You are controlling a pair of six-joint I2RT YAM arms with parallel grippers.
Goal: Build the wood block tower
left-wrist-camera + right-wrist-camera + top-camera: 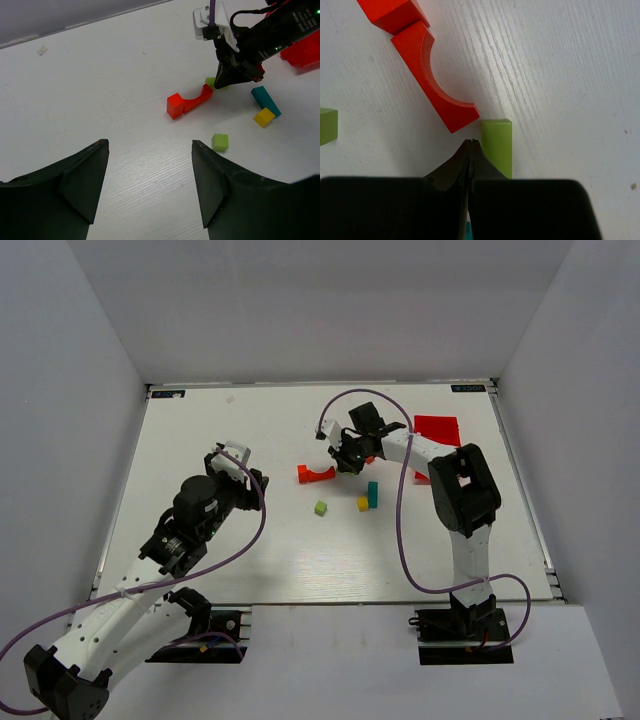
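**Blocks loose, none stacked**

Find right gripper (470, 145) pinched fully together, empty; lime-green block (496, 142) just right of its tips, red arch (432, 75) just ahead-left. Note left gripper (150, 145) spread wide, empty. Expect light, rigid, painted wood (probably slick); pinch across flat opposite faces.

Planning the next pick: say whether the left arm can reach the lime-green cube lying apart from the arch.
Probably yes. The lime-green cube lies alone, nothing touching it; the left gripper is open and faces it, and the right gripper is farther back by the red arch.
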